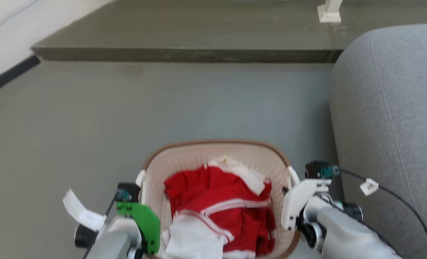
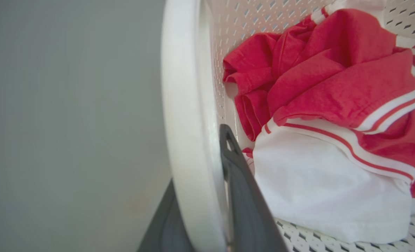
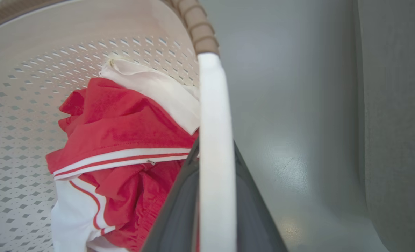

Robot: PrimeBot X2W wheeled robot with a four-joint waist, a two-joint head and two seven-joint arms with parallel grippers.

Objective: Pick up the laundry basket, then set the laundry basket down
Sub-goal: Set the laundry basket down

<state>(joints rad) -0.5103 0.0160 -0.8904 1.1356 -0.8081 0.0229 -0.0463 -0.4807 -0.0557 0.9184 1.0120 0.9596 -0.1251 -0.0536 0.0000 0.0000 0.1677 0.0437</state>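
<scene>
Left end effector (image 2: 199,155), right end effector (image 3: 216,148) clamp laundry basket (image 1: 213,144) handles (image 2: 183,105).

Home living area: grey fabric sofa (image 1: 389,118), laundry basket (image 1: 184,154) with clothes (image 1: 220,205).

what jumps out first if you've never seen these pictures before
The heap of red and white clothes at the bottom middle of the head view catches the eye first, lying inside the cream laundry basket with its brown braided rim. The left fingers close on its left handle and the right fingers on its right handle. A grey sofa stands at the right.
</scene>
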